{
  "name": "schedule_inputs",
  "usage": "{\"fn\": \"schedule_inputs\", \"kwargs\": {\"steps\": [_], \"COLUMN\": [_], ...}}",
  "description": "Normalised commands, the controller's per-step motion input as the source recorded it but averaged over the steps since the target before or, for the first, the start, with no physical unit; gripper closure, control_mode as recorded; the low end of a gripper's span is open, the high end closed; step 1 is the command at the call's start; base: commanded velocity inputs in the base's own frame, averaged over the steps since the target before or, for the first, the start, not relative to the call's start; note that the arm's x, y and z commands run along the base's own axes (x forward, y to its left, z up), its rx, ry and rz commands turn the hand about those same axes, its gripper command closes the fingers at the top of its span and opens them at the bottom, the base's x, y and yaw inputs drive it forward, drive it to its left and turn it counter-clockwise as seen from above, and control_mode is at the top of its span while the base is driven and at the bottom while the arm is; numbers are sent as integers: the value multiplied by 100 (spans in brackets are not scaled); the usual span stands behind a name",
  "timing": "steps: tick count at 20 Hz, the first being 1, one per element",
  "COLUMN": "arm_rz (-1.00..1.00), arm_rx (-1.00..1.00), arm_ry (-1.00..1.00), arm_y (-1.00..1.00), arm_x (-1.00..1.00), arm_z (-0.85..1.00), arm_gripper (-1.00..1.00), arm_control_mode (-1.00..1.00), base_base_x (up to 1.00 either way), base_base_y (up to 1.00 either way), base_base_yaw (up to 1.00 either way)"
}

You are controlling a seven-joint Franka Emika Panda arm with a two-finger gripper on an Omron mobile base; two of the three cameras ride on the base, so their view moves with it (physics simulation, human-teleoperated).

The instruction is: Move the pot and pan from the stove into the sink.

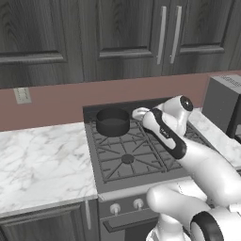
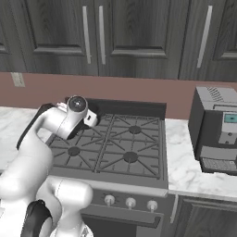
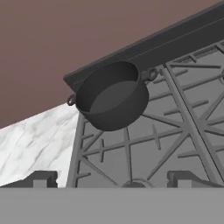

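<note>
Open gripper over the stove, pot ahead.

The fingers stand wide apart with nothing between them, above the black grates. Beyond them, clear of the tips, the dark pot sits upright on the stove's back left burner, near the marble counter and the reddish wall.

A home kitchen: a gas stove with cast grates and front knobs sits in a white marble surface, a pot on a back burner, dark wood cupboards above, a coffee machine alongside.
</note>
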Motion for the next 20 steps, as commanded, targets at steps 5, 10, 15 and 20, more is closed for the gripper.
{"fn": "schedule_inputs", "kwargs": {"steps": [5, 10, 15, 20], "arm_rz": [-1, 0, 0, 0], "arm_rx": [0, 0, 0, 0], "arm_ry": [2, 2, 0, 0], "arm_y": [0, 0, 0, 1], "arm_x": [43, 33, 1, 0], "arm_z": [-14, -18, 0, -5], "arm_gripper": [-100, -100, -100, -100], "arm_control_mode": [-100, -100, -100, -100], "base_base_x": [0, 0, 0, 0], "base_base_y": [0, 0, 0, 0], "base_base_yaw": [0, 0, 0, 0]}}
